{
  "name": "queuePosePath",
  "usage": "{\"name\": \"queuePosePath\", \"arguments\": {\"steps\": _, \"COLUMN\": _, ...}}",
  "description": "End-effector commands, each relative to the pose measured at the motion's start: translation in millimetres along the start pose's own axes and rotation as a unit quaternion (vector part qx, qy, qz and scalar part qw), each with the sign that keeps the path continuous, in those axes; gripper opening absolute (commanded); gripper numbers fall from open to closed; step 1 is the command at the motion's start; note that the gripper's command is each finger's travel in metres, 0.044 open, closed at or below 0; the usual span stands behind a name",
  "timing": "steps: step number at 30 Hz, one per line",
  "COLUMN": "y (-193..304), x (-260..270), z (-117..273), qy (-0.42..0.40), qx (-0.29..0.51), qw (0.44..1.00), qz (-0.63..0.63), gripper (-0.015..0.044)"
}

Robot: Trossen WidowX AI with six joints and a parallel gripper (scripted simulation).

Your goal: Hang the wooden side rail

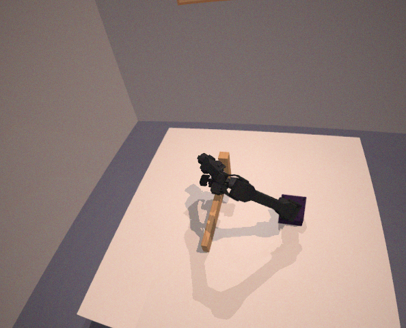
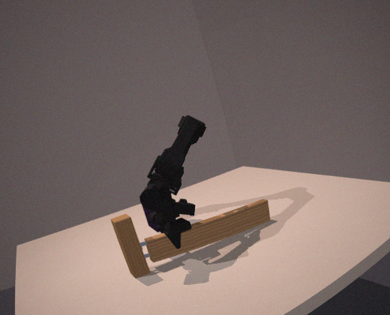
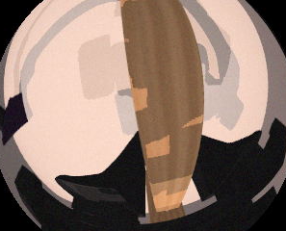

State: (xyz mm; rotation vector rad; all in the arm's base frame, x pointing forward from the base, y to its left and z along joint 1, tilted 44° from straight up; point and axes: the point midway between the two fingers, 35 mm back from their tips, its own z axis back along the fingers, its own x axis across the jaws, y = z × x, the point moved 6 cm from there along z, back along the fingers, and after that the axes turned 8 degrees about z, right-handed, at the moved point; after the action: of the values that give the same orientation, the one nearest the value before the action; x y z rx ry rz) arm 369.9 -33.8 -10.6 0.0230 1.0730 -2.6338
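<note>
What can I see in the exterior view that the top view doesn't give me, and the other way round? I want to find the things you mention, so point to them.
Only exterior: the steel hooks [image 2: 143,243] bridging the gap between rail and post.

Only top: the arm's dark purple base plate [image 1: 302,212] whole, at the arm's foot.

Both: the wooden rail [image 1: 212,219] [image 2: 226,228], the headboard post [image 1: 224,155] [image 2: 129,245] and the arm reaching over the rail.
</note>
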Motion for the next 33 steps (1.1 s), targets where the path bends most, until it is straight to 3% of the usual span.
{"name": "queuePosePath", "arguments": {"steps": 1, "y": 3.1, "x": -0.1, "z": 6.4, "qy": 0.006, "qx": 0.004, "qw": 1.0, "qz": -0.001, "gripper": 0.0}}
{"name": "queuePosePath", "arguments": {"steps": 33, "y": 6.3, "x": 0.8, "z": 4.7, "qy": 0.006, "qx": 0.004, "qw": 1.0, "qz": -0.001, "gripper": 0.0}}
